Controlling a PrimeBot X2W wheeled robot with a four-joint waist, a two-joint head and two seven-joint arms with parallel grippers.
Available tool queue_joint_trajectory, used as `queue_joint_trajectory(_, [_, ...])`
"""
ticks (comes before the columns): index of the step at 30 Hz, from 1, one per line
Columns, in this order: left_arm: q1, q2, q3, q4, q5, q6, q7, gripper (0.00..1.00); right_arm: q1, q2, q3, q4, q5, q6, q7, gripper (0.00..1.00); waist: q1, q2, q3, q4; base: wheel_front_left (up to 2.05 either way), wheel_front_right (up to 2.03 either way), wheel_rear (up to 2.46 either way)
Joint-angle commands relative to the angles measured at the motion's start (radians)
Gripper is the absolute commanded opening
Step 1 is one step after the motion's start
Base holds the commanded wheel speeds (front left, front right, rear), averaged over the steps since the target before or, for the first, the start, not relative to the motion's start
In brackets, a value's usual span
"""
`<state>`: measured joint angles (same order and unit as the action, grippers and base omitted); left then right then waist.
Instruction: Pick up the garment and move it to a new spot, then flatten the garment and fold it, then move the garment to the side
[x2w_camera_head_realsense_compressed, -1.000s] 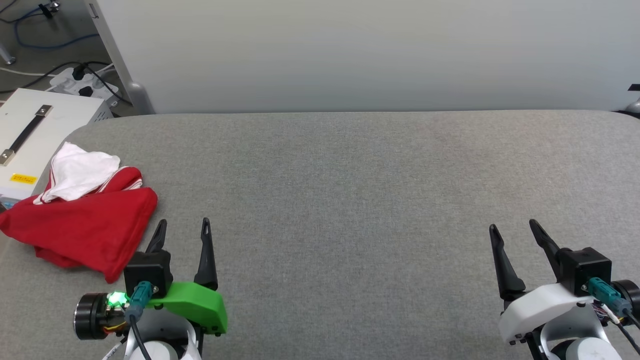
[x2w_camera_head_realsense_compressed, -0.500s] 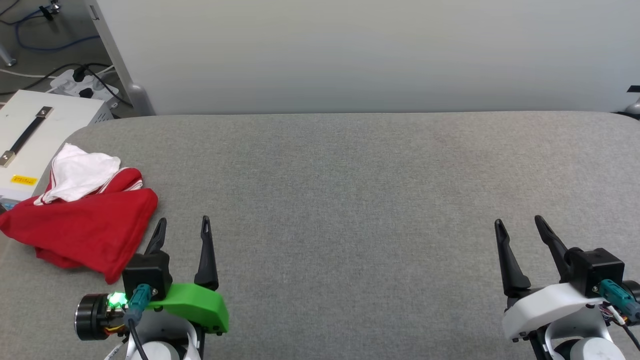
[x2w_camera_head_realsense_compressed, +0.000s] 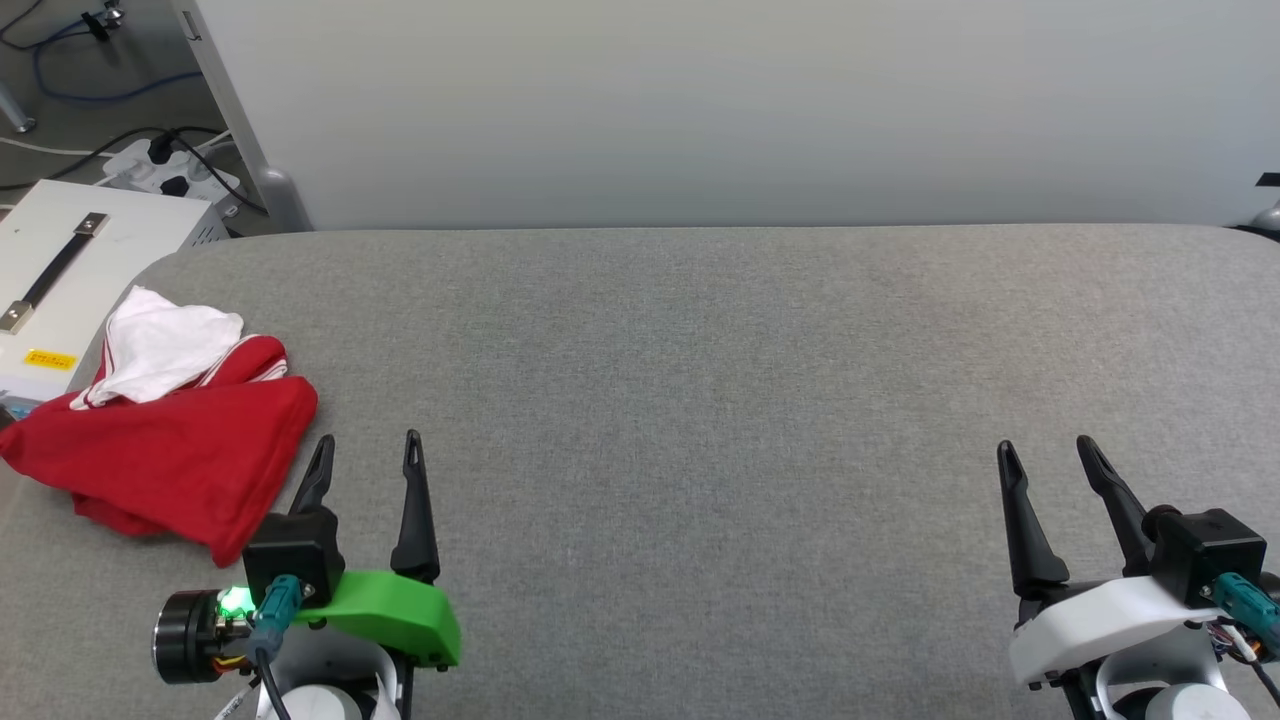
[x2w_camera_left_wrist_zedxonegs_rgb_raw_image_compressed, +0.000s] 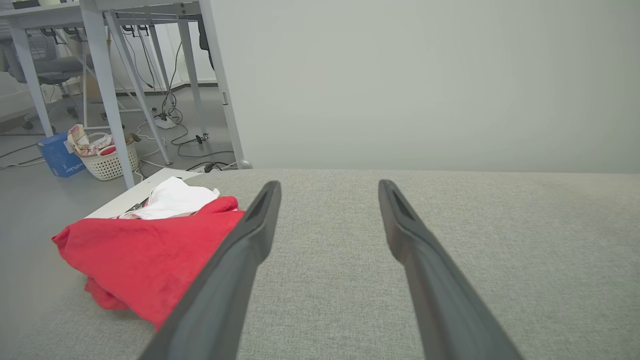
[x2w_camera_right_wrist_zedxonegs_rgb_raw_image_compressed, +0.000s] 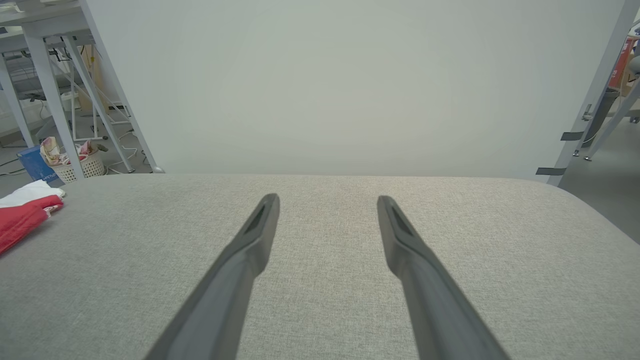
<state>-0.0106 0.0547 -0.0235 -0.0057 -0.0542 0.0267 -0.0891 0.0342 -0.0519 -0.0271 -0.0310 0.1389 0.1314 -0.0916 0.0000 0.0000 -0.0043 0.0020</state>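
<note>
Grey woven cloth covers the table (x2w_camera_head_realsense_compressed: 700, 380), which stretches wide in front of you from one arm to the other. A pale partition (x2w_camera_head_realsense_compressed: 700, 100) stands along its far edge. You have the garment (x2w_camera_head_realsense_compressed: 170, 450) bunched in a red heap at the table's left edge, with a white sleeve crumpled on top. A white case (x2w_camera_head_realsense_compressed: 60, 270) with a dark strap handle sits just past that corner, behind the heap. Your left tool (x2w_camera_head_realsense_compressed: 368, 440) hovers just beside the garment, its fingers spread apart and empty. Your right tool (x2w_camera_head_realsense_compressed: 1044, 445) is well apart from it at the lower right, equally spread and empty. On the floor to your left, a woven basket (x2w_camera_left_wrist_zedxonegs_rgb_raw_image_compressed: 107, 160) stands beside a blue box (x2w_camera_left_wrist_zedxonegs_rgb_raw_image_compressed: 57, 155) among desk legs, and a power strip (x2w_camera_head_realsense_compressed: 165, 170) trails cables.
</note>
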Motion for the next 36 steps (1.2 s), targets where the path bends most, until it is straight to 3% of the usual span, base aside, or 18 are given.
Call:
queue_joint_trajectory(1, [0.025, -0.002, -0.001, 0.002, -0.011, 0.007, -0.011, 1.0, 0.01, 0.001, -0.005, -0.005, 0.011, 0.0, -0.011, 1.0, 0.0, 0.0, -0.001, 0.0, 0.0, 0.0, 0.0])
queue_joint_trajectory(36, [0.049, -0.003, -0.019, 0.02, -0.039, 0.028, -0.084, 1.0, 0.04, 0.001, -0.005, 0.003, 0.047, 0.0, -0.082, 1.0, 0.0, 0.0, 0.005, 0.001, 0.0, 0.0, 0.0])
